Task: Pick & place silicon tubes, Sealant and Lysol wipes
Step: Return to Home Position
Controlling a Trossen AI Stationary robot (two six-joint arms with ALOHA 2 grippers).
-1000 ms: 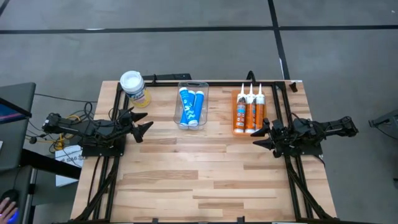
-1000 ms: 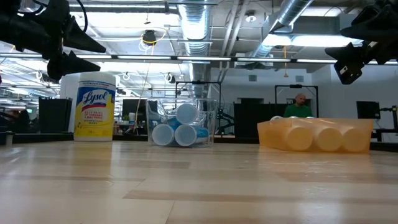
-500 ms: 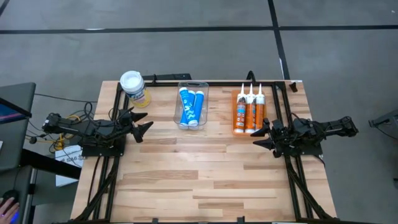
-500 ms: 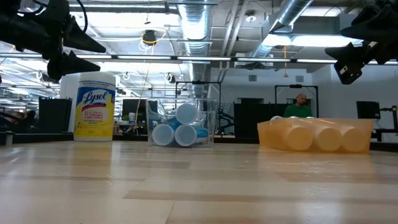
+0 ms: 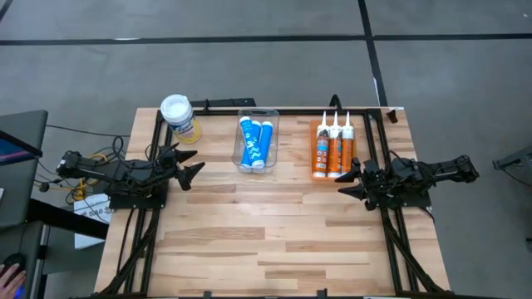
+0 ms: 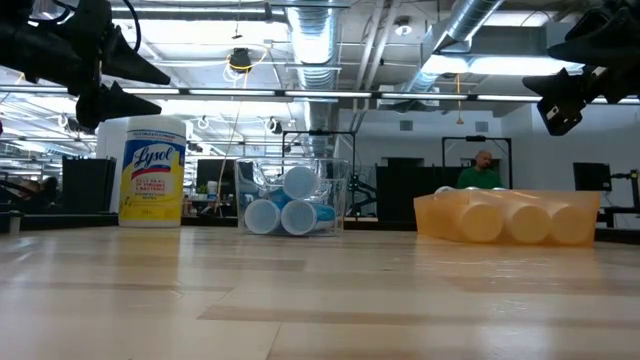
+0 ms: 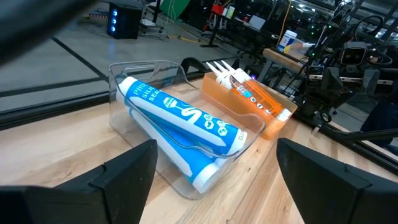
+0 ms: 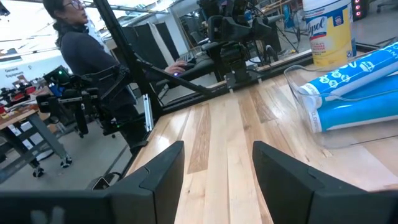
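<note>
Left pincer [image 5: 188,163] and right pincer [image 5: 347,181] hang spread, empty, over opposite table [image 5: 266,224] edges (blue sealant tubes [image 5: 252,141] in clear bin [image 5: 258,110]).

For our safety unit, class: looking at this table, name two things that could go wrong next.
The Lysol wipes stand close to the open left hand; a careless swing might topple them. One blue sealant tube lies atop two others in the clear bin, so a knock could shift it.

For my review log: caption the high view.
Left gripper and right gripper open, empty; blue sealant tubes in the clear bin.
</note>
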